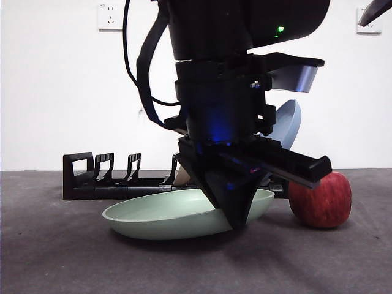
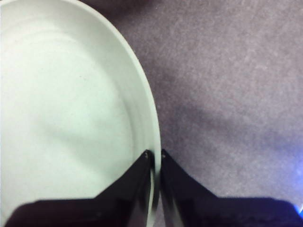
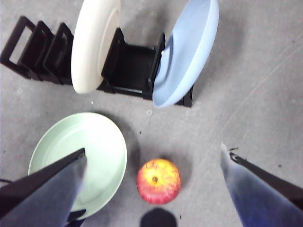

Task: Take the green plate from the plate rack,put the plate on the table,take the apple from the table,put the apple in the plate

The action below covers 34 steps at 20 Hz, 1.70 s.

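The green plate [image 1: 160, 214] lies low on the table [image 1: 61, 257] in front of the plate rack [image 1: 92, 180], its gripped side slightly raised. My left gripper [image 1: 236, 211] is shut on the plate's rim; the left wrist view shows its jaws pinching the plate [image 2: 71, 118] at the edge [image 2: 155, 158]. The red apple [image 1: 321, 199] sits on the table just right of the plate. My right gripper [image 3: 152, 149] is open high above; its view shows the apple [image 3: 158, 180], the green plate [image 3: 80, 151] and the rack [image 3: 132, 66] below.
A cream-white plate [image 3: 94, 45] and a blue plate [image 3: 189, 52] stand upright in the rack. The blue plate [image 1: 286, 122] shows behind the left arm in the front view. A black tip of the right arm [image 1: 373, 12] is at the top right corner.
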{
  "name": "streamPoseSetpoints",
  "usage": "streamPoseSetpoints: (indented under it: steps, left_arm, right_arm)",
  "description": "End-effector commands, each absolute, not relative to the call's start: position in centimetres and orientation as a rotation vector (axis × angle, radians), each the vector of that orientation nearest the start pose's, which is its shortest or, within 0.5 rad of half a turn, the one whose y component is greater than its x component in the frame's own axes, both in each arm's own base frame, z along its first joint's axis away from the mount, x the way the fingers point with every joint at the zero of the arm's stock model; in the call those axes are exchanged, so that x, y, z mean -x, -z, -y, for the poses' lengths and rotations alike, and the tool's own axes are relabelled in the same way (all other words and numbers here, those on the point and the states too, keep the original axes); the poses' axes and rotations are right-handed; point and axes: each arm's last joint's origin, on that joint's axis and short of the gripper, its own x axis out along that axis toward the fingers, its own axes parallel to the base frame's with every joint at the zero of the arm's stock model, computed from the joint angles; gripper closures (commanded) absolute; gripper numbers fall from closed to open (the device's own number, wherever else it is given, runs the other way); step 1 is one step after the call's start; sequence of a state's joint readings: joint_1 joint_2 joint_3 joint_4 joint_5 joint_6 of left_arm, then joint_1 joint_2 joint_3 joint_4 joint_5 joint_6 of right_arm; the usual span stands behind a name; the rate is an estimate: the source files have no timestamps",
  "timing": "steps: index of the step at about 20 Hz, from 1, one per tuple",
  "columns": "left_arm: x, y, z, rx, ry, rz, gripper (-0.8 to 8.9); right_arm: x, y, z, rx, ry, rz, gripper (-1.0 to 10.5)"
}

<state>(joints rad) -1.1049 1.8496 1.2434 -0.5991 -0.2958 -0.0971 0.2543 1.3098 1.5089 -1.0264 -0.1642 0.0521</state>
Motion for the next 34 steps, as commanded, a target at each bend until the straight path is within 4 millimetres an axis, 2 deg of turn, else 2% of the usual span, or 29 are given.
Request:
streamPoseSetpoints:
  steps: [1, 3, 7, 9, 11, 13, 15, 16, 19, 22, 25, 27, 29, 31, 34]
  left_arm:
    - [-17.0, -16.2, 31.8, -0.668, 0.661, -1.069, 7.09]
    - [-17.1, -16.2, 31.7, -0.666, 0.656, -1.071, 6.19]
    - [-17.2, -16.5, 31.6, -0.663, 0.656, -1.068, 6.17]
    - [-16.8, -17.8, 31.2, -0.659, 0.661, -1.061, 6.17]
    - [-15.8, -20.4, 30.4, -0.635, 0.679, -1.027, 6.17]
    - [-14.4, -24.6, 29.0, -0.562, 0.716, -0.943, 6.17]
    - [-12.7, -29.4, 26.7, -0.466, 0.769, -0.827, 6.18]
    - [-11.8, -31.9, 25.0, -0.409, 0.794, -0.759, 6.19]
    - [-9.5, -37.7, 19.8, -0.269, 0.835, -0.599, 6.20]
    - [-7.0, -41.4, 14.0, -0.129, 0.868, -0.435, 6.20]
    - [-4.9, -42.9, 9.4, -0.044, 0.877, -0.342, 6.20]
    - [-3.8, -43.0, 6.8, -0.003, 0.877, -0.326, 6.20]
    - [-2.8, -42.6, 4.7, 0.014, 0.873, -0.340, 6.20]
    - [-2.2, -42.2, 3.2, 0.022, 0.868, -0.358, 6.20]
    - [-1.8, -41.8, 2.3, 0.039, 0.856, -0.395, 6.20]
  right_arm:
    - [-23.7, -39.5, -6.6, -0.006, -0.373, -0.846, 4.7]
    - [-23.6, -39.4, -6.6, -0.006, -0.373, -0.856, 4.7]
    - [-23.5, -39.3, -6.6, -0.005, -0.372, -0.866, 4.7]
    - [-23.5, -39.4, -6.6, -0.002, -0.374, -0.863, 4.7]
    - [-23.5, -39.4, -6.6, 0.002, -0.375, -0.862, 4.7]
    - [-23.5, -39.3, -6.6, 0.002, -0.374, -0.867, 4.7]
    - [-23.4, -39.3, -6.6, 0.002, -0.373, -0.882, 4.7]
    - [-23.3, -39.2, -6.5, 0.002, -0.372, -0.890, 4.7]
    - [-22.4, -39.3, -6.3, 0.009, -0.369, -0.915, 4.7]
    - [-20.2, -40.1, -5.8, 0.040, -0.349, -0.907, 4.7]
    - [-17.5, -40.8, -5.3, 0.071, -0.317, -0.878, 4.7]
    - [-15.8, -40.3, -4.8, 0.069, -0.311, -0.878, 4.7]
    - [-14.5, -38.7, -4.6, 0.050, -0.307, -0.902, 4.7]
    - [-14.0, -36.7, -4.7, 0.033, -0.303, -0.936, 4.7]
    - [-15.0, -33.2, -5.3, 0.017, -0.302, -0.967, 4.7]
